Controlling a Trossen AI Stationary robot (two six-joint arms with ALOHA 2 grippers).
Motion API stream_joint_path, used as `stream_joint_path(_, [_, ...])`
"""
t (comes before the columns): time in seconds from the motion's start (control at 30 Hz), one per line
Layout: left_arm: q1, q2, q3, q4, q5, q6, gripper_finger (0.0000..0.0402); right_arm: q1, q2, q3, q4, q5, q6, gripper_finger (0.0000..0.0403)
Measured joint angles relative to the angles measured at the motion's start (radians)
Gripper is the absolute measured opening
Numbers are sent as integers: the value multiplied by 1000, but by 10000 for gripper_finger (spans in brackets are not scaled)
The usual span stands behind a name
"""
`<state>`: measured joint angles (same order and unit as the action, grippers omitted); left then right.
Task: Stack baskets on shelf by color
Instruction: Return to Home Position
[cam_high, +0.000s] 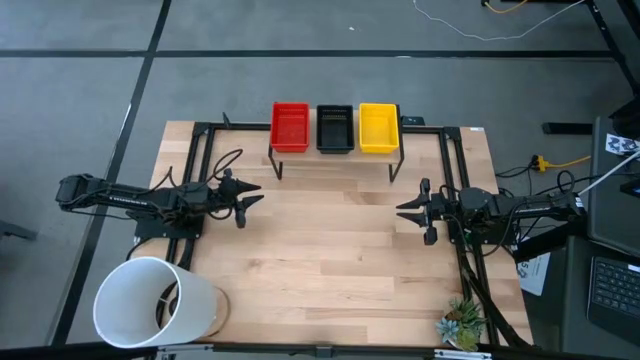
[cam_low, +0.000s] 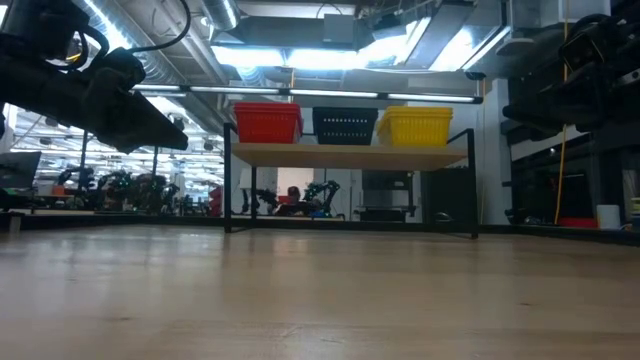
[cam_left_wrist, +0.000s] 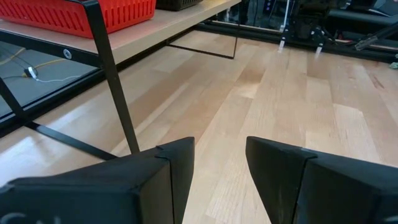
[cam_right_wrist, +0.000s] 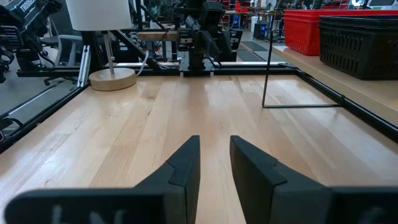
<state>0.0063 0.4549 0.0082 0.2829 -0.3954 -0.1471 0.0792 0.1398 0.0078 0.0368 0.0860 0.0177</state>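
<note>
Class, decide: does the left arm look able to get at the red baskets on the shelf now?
Probably yes: the left gripper is open, and only bare tabletop lies between it and the red baskets.

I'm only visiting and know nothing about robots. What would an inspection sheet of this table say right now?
Surface: light wood tabletop, bare between the arms.
Job's things: shelf at the far edge carries red baskets, black baskets and yellow baskets side by side; count per stack unclear.
Clutter: white lamp at the near left corner; small plant at the near right corner.
Grippers: left gripper and right gripper both open and empty, each over its own side of the table.
Cables: black cable by the left arm; yellow cable beyond the right edge.
Surroundings: grey floor; workshop behind; no people seen.
</note>
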Motion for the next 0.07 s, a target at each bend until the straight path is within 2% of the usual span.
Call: stream_joint_path(0.07, [0, 0, 0, 0, 0, 0, 138, 0, 0, 0, 0, 0, 0, 88])
